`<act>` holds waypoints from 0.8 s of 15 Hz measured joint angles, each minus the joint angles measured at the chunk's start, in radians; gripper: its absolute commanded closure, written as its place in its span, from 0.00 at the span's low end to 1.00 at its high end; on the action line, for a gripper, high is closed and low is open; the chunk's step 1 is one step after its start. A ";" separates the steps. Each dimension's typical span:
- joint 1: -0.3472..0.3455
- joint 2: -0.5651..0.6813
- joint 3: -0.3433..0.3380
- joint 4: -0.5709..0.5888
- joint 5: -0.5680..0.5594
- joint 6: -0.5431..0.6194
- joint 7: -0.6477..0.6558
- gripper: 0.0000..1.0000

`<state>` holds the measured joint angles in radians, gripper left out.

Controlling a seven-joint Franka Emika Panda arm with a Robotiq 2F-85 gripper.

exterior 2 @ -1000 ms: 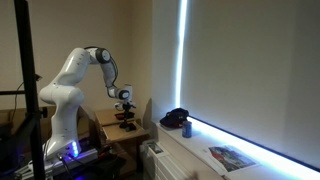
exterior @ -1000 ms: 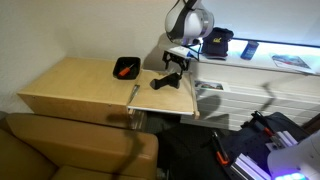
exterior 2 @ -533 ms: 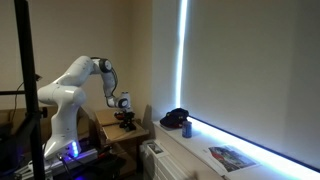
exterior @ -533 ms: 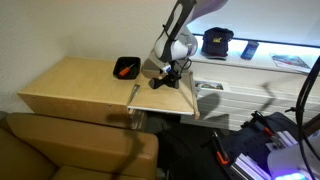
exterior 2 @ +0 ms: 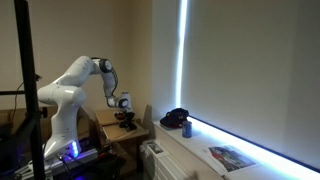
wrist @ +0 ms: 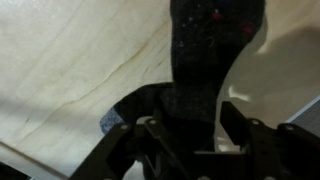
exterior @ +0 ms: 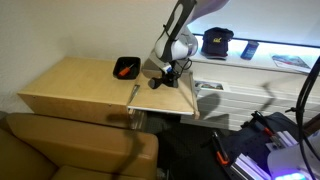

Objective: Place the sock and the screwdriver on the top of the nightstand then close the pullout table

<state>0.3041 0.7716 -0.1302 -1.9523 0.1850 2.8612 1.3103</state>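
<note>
The black sock (exterior: 160, 83) lies on the pullout table (exterior: 178, 100), which stands drawn out beside the nightstand (exterior: 70, 90). My gripper (exterior: 166, 75) is down on the sock. In the wrist view the sock (wrist: 212, 40) runs from the top down between the fingers of my gripper (wrist: 195, 115), which are closing on it. The screwdriver (exterior: 125, 69) with its red-orange handle lies in a black shallow tray (exterior: 134, 62) on the nightstand top. In an exterior view the gripper (exterior 2: 126, 121) sits low over the wood.
A white shelf unit (exterior: 240, 70) stands beside the pullout table, with a dark cap (exterior: 216, 42) and a blue can on it. A metal strip (exterior: 133, 95) runs along the pullout's edge. A brown couch (exterior: 70, 150) lies in front of the nightstand.
In the last second the arm came down from above the pullout table onto the sock. In the last half second it has stayed in place.
</note>
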 measured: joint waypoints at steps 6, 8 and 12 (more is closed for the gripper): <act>-0.055 -0.007 0.044 -0.008 0.008 -0.015 -0.013 1.00; -0.105 -0.034 0.107 -0.013 0.010 -0.031 -0.078 1.00; -0.203 -0.167 0.256 -0.056 0.057 -0.095 -0.286 0.99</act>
<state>0.1011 0.6048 0.1259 -2.0082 0.2423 2.7659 1.0238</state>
